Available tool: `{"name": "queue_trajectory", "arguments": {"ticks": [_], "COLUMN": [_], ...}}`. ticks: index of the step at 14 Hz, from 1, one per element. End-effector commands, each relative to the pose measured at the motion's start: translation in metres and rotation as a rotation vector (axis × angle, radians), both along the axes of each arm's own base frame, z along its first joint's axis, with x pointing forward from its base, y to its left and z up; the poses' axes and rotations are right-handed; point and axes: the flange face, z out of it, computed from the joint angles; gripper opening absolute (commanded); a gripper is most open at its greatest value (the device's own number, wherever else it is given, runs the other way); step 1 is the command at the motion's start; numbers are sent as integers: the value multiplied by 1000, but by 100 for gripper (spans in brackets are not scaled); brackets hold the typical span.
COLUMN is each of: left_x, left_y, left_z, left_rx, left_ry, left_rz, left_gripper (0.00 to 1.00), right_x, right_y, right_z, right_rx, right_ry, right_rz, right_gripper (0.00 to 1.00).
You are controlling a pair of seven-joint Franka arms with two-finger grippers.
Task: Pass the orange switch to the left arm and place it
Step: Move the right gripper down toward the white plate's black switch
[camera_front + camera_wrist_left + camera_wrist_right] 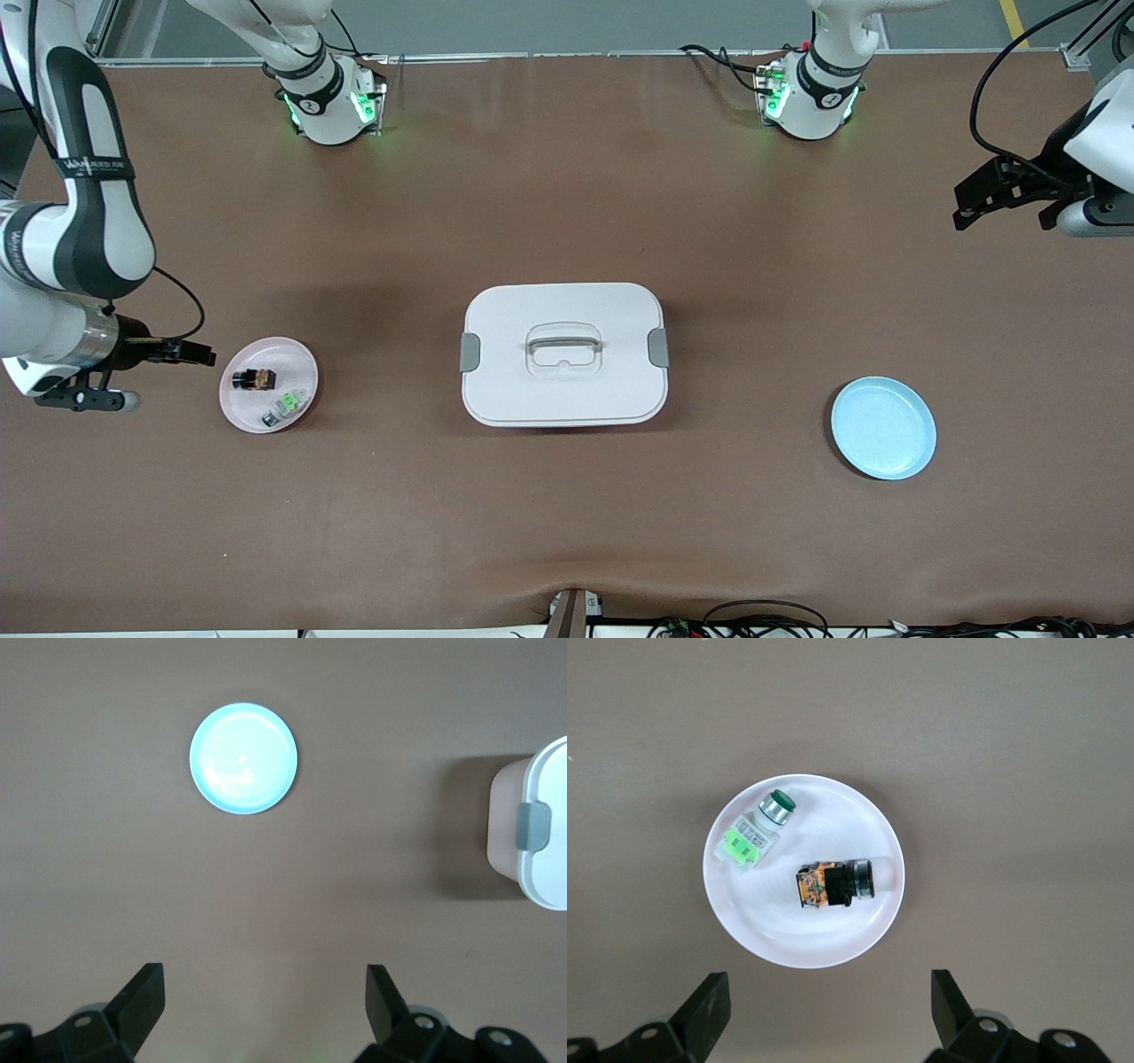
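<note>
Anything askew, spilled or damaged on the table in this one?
Nothing stands out. The orange switch and a green component lie on their sides on the pink plate. The box sits closed and square at mid-table. The blue plate is bare. Both tools wait open.

Bright even overhead light; soft shadow beside box (563, 354).

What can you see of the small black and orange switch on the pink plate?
The small black-and-orange switch is a stubby component: an orange middle block with dark fittings and a black round end cap. It looks like plastic. It lies on its side on the round pink plate, apart from the green-and-clear switch sharing that plate. The plate sits toward the right arm's end of the table. Nothing grips or touches the switch besides the plate.
</note>
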Motion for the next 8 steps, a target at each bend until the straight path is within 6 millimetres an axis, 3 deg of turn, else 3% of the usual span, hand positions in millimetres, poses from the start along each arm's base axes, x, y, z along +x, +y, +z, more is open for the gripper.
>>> {"name": "queue_trajectory", "arguments": {"ticks": [1,4,8], "left_x": [-7,-8,-8], "left_y": [1,0,-2], "left_z": [6,6,5], "left_rx": [2,1,1], "left_ry": [20,28,30], "left_rz": [-9,-10,-17], "left_gripper": [100,100,100], "right_x": [-3,3,-3], "right_y": [3,15,23], "right_z": [0,-30,-76], "right_rx": [5,9,7], "right_ry": [-39,-72,-72], "right_rz": [-5,5,24], "right_gripper": [100,100,100]}}
